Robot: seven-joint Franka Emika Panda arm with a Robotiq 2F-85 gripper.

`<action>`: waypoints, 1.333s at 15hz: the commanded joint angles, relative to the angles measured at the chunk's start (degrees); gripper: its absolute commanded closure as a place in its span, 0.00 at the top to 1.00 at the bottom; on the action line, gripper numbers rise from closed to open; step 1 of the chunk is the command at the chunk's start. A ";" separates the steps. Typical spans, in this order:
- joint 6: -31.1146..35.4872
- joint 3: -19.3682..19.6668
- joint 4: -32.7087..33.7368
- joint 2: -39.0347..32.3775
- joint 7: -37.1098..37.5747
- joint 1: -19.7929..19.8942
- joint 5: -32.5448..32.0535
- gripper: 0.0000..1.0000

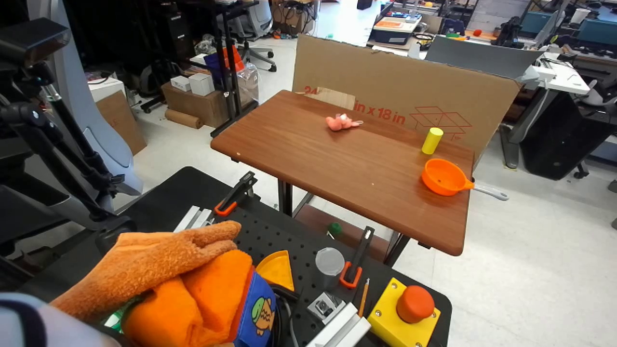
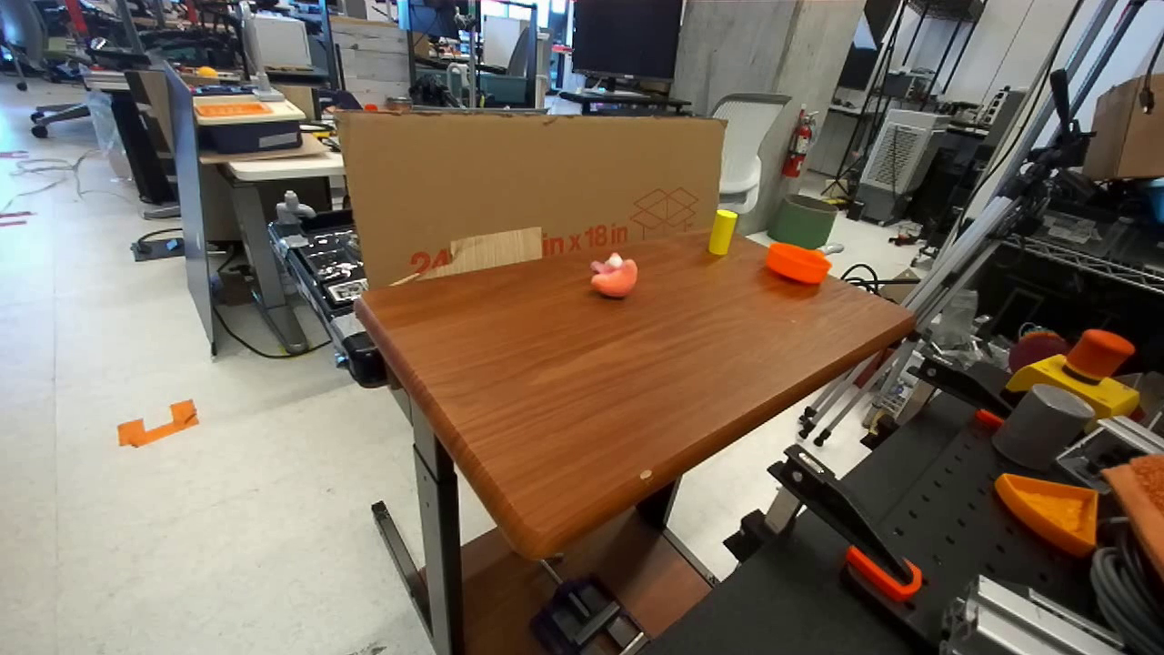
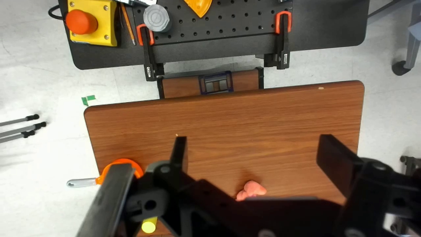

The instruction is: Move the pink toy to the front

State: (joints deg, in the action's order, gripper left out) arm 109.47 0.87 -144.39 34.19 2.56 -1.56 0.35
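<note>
Currently one gripper (image 3: pixel 252 148) is hovering over the counter (image 3: pixel 227 131), jaws gaping. Open room is lining the near edge. One orange bowl (image 1: pixel 445 174) is sitting by a short edge, one pink toy (image 1: pixel 337 123) toward the far edge, one yellow cylinder (image 1: pixel 432 141) by a far corner.

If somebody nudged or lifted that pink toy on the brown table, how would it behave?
The pink toy is probably light, being smaller than the orange bowl. Its rounded bulge might let it rock when pushed, but its lumpy, uneven outline should keep it from rolling far. How squashy it is, the pictures can't settle.
</note>
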 commanded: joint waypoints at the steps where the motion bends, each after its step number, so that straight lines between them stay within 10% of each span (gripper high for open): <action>1: 1.57 -2.91 4.41 -6.48 5.05 0.86 0.26 1.00; 12: 20.36 -5.81 27.04 -41.82 21.98 -1.42 7.25 1.00; 20: 29.24 -1.18 39.24 -60.52 31.43 -6.42 0.78 1.00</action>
State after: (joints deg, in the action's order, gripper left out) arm 137.93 -3.21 -110.35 -20.71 30.74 -5.24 3.79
